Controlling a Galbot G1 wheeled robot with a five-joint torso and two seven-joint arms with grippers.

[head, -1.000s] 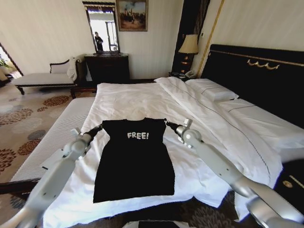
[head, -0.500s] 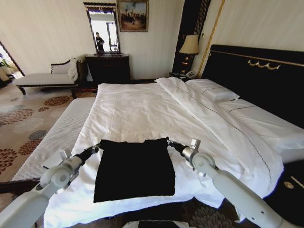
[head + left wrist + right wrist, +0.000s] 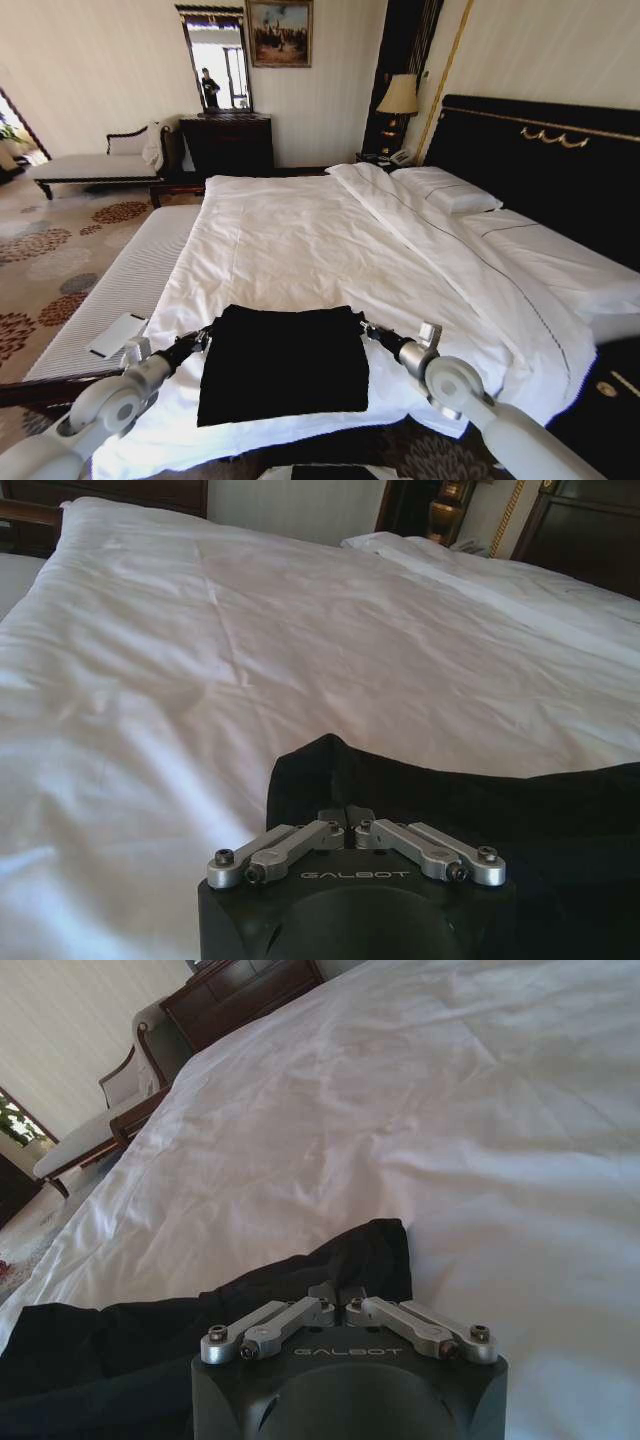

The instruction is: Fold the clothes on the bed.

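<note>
Reaching forward low over the near edge of the bed (image 3: 300,230), both arms stretch from the bottom corners of the head view toward the black T-shirt (image 3: 283,362), one on each side of it. The left gripper (image 3: 203,338) meets the shirt's far left corner, and the right gripper (image 3: 364,328) meets its far right corner, so the two sit level with each other across the garment's far edge. In the left wrist view the left gripper's fingers (image 3: 347,816) are pressed together, pinching a raised peak of black cloth (image 3: 450,800). In the right wrist view the right gripper's fingers (image 3: 336,1295) are likewise drawn tight together on a bunched corner of the fabric (image 3: 300,1275). The shirt lies as a dark, roughly square shape on the white duvet (image 3: 290,250) near the foot of the bed, its near edge close to the mattress edge, with no lettering showing.
</note>
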